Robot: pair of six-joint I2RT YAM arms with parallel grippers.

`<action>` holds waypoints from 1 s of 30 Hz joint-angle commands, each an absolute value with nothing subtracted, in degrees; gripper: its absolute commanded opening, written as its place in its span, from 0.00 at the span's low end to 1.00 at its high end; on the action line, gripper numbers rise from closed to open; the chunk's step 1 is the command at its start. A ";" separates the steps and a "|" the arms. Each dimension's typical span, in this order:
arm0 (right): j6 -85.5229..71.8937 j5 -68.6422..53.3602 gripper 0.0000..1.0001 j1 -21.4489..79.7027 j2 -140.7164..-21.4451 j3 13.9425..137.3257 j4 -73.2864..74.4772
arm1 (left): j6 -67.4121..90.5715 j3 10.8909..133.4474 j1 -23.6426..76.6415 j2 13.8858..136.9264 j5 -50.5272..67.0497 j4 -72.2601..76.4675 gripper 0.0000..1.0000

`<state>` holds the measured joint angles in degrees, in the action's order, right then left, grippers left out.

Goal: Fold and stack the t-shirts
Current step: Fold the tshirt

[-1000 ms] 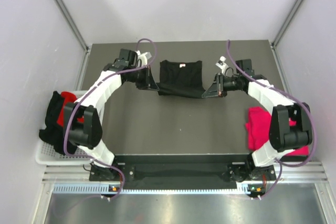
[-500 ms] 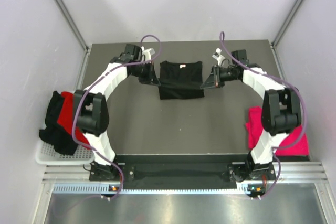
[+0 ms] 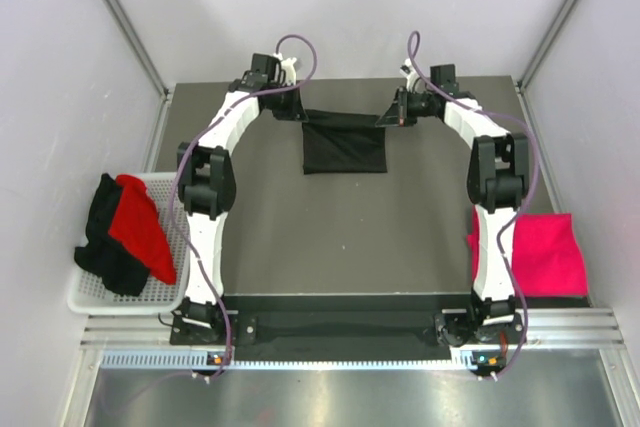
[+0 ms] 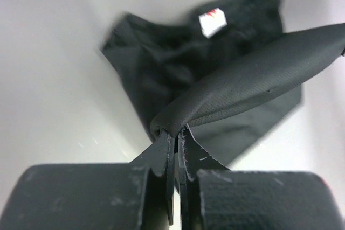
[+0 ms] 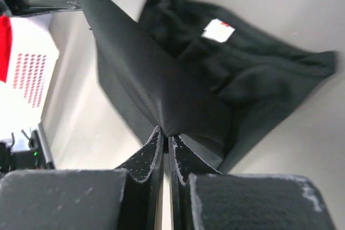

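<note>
Black t-shirt (image 4: 253,74) — matt, fine-textured cloth, fingers (image 4: 159,157) — scuffed black plastic, table (image 3: 300,237) matt grey

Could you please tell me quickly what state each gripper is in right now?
Left gripper: closed, pinching a fold of the black t-shirt.
Right gripper: closed, pinching the other end of that same fold.

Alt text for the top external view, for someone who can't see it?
The left gripper and right gripper are each shut on a far corner of the soft black cloth t-shirt. A bright pink t-shirt lies at near right; black and red cloth tees heap in the white plastic basket at near left.
</note>
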<state>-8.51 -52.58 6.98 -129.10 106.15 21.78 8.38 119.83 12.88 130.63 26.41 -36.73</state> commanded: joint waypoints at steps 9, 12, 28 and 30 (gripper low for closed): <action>-11.08 -51.85 0.01 6.15 -139.39 118.56 15.56 | 2.55 133.59 12.57 143.70 18.10 -31.03 0.00; -12.38 -52.03 0.01 5.71 -139.31 119.18 13.98 | 3.43 134.12 12.66 144.23 18.72 -30.41 0.00; -18.90 -54.32 0.01 2.11 -134.90 113.64 6.94 | 4.48 136.05 14.15 142.82 18.20 -28.56 0.00; -19.16 -54.32 0.02 2.28 -136.57 115.04 6.86 | 4.39 136.23 14.15 143.17 17.32 -28.65 0.00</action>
